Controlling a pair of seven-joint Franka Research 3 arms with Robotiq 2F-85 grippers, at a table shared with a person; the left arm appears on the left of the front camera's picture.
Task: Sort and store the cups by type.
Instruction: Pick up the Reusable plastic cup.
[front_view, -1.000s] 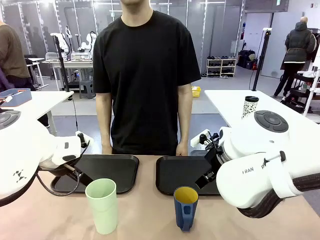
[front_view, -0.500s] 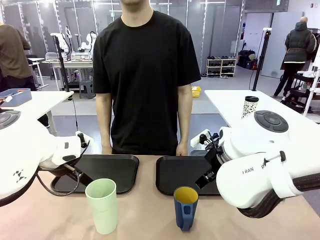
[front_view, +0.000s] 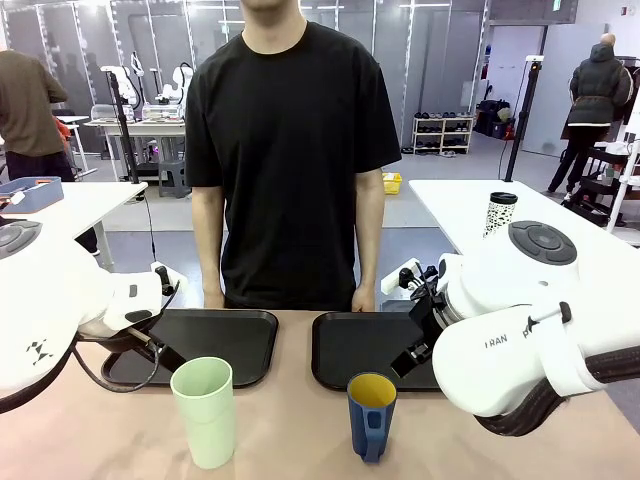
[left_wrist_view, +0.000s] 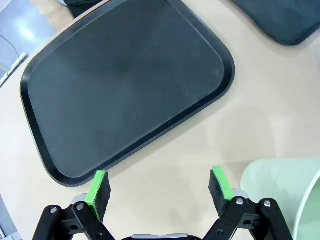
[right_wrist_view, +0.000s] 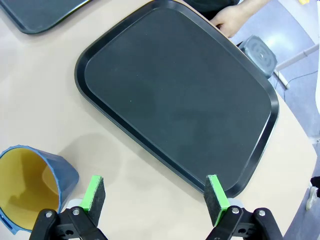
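Two cups I log upright on the tabletop (front_view: 290, 430), on the robot's side. Left gripper (left_wrist_view: 159, 187): released, above bare tabletop beside left tray (left_wrist_view: 125, 85). Tumbler (front_view: 204, 410): before that tray. Mug (front_view: 371, 415): before right tray (front_view: 360, 345). Right gripper (right_wrist_view: 155, 197): released, empty, beside the mug.

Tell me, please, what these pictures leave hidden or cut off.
Green tumbler: left wrist view, cut by the bottom-right corner.
Blue mug: right wrist view, cut by the bottom-left corner.
Right tray: front view, right part behind the right arm.
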